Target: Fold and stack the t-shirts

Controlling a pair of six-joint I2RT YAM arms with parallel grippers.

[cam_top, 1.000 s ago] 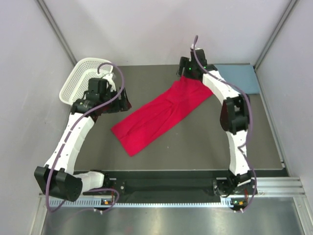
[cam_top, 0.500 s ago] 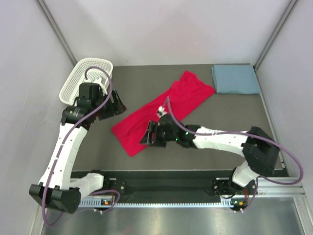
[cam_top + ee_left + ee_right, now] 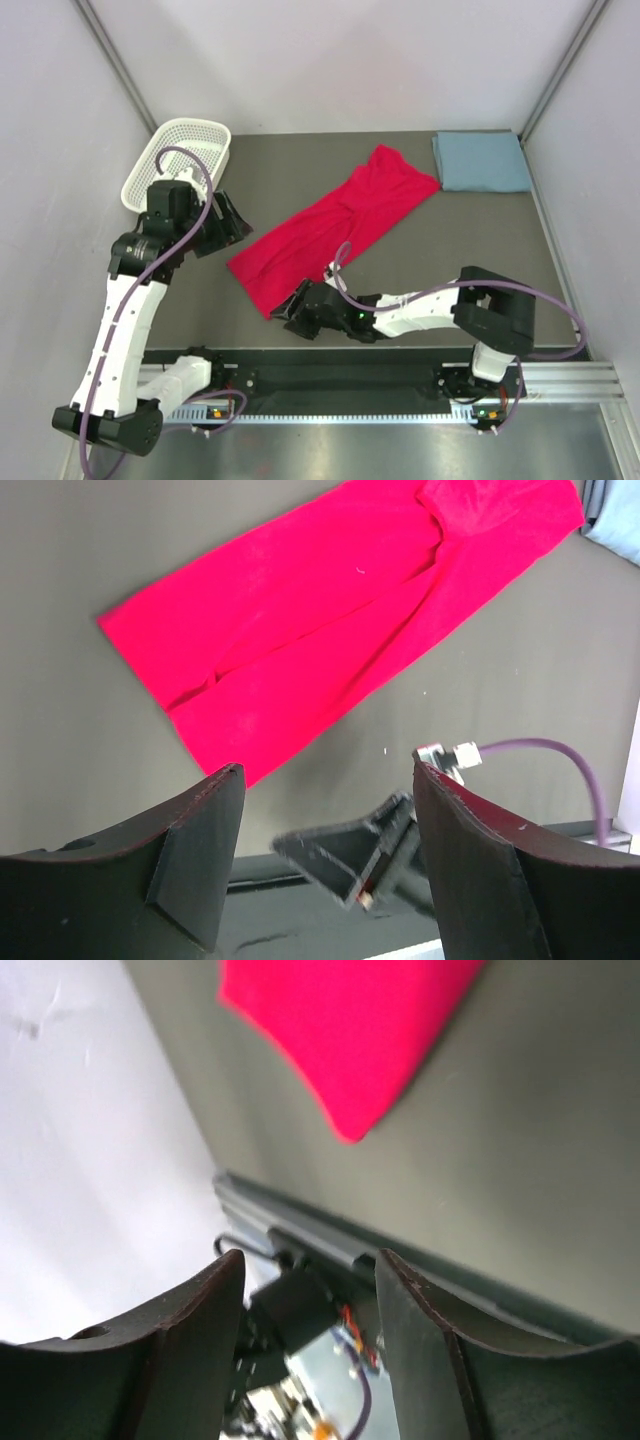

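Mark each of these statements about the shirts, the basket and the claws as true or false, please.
1. The red shirt lies on the table, in no claw. True.
2. The blue shirt lies on top of the red shirt. False: it lies apart, folded, at the far right corner.
3. The basket stands at the far right corner. False: it stands at the far left corner.
4. The left claw is open and holds nothing. True.
5. The right claw is shut on the red shirt. False: it is open and empty, near the shirt's near end.
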